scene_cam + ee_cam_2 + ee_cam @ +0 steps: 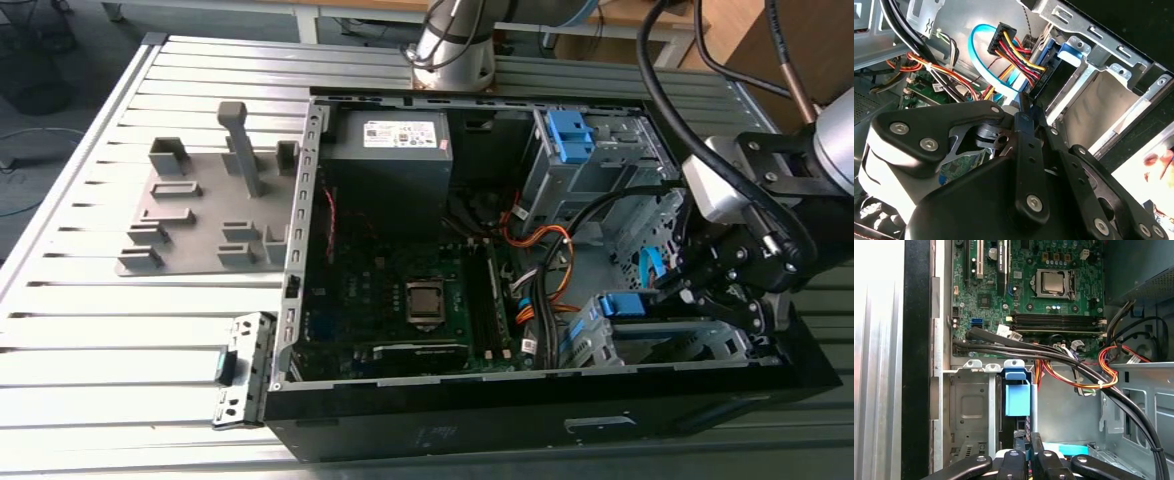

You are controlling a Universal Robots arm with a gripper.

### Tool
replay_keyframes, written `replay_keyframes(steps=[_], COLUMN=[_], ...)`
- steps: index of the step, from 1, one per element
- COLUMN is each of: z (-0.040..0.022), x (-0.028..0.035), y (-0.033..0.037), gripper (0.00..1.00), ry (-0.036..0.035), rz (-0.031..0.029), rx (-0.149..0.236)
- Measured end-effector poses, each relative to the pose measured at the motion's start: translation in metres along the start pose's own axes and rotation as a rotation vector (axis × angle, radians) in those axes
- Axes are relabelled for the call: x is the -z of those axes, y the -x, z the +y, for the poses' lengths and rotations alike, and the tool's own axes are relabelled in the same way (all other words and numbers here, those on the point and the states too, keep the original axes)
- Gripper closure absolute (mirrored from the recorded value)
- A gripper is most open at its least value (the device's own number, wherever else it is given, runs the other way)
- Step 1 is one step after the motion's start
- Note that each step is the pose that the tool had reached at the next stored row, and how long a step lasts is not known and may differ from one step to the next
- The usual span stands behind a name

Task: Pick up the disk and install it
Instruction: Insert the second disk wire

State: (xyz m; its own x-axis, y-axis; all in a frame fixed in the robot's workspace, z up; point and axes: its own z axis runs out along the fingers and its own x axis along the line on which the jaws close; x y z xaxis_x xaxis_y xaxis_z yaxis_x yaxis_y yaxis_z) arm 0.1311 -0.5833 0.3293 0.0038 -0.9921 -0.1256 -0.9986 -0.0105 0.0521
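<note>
Disk (1017,399) sits on edge in the drive cage (970,407), PC case (534,432) on desk (94,300). Tool (1027,439) right at its end, 2 fingers nearly closed; can't tell if touching.

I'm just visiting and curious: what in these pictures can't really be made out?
Disk: in the first wrist view its label and body are hidden inside the metal cage; just a blue edge shows.
In the exterior view the hand covers part of that cage.
Bright patch in the second wrist view: too blurred to identify.
</note>
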Motion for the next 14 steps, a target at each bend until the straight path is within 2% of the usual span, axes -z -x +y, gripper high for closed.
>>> replay_keyframes(steps=[3,6,14], z=[0.0,-0.0006,-0.0038], x=[0.0003,0.0016,0.0042], y=[0.0,0.0002,0.0005], gripper=[0.84,0.84,0.84], ry=[0.0001,0.0003,0.0004], rz=[-0.0006,-0.0054,-0.0239], rx=[0.001,0.001,0.003])
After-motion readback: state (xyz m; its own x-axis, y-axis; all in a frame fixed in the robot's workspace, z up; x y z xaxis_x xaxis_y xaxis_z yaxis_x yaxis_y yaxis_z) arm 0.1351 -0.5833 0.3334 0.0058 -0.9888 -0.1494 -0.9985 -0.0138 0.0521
